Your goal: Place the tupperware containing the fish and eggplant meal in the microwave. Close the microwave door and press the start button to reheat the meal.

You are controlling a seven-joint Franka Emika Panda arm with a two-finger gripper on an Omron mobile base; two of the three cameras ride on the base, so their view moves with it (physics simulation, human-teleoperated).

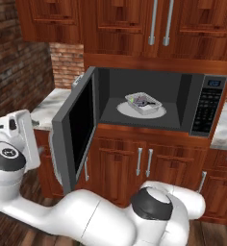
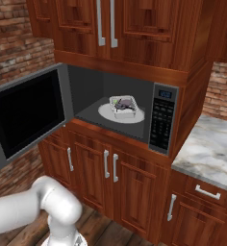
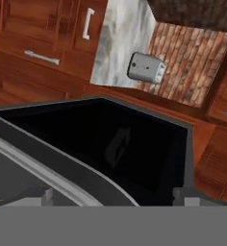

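While the white arm folds low in front of the cabinets, its gripper (image 3: 110, 194) sits just behind the outer face of the microwave door (image 1: 77, 127), fingers spread wide and holding nothing. The door stands swung out to the left, its black glass between the gripper and the cavity. Beyond it, the microwave (image 1: 182, 103) is open, with the keypad strip (image 1: 207, 108) on its right. The tupperware (image 1: 144, 103) rests on the white turntable (image 1: 126, 109) at the middle of the cavity floor, with the fish and eggplant meal (image 1: 143, 100) inside. A silver toaster (image 3: 146, 68) stands on the marble counter (image 3: 122, 38) by the brick wall, well apart.
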